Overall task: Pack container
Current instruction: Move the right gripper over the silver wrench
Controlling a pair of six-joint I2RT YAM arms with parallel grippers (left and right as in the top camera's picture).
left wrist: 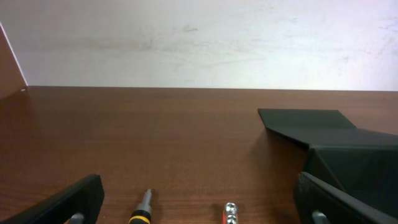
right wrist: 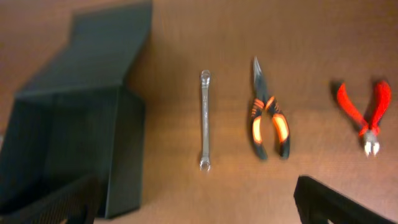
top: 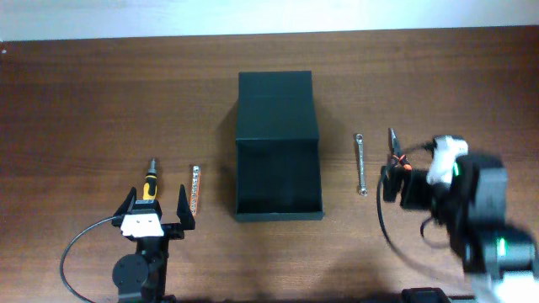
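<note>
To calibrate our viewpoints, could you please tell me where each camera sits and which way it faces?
Overhead: above the brown wooden table, looking straight down on the dark matte rectangular container; both arms show.
Left wrist: low, facing across the table toward the wall; open left gripper frames it.
Right wrist: raised, looking down at a silver metal wrench; open right gripper at bottom.
Shared: all three see the container.

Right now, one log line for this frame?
container lid open | left gripper open, over screwdriver | right gripper open, near wrench, pliers | nothing held
</note>
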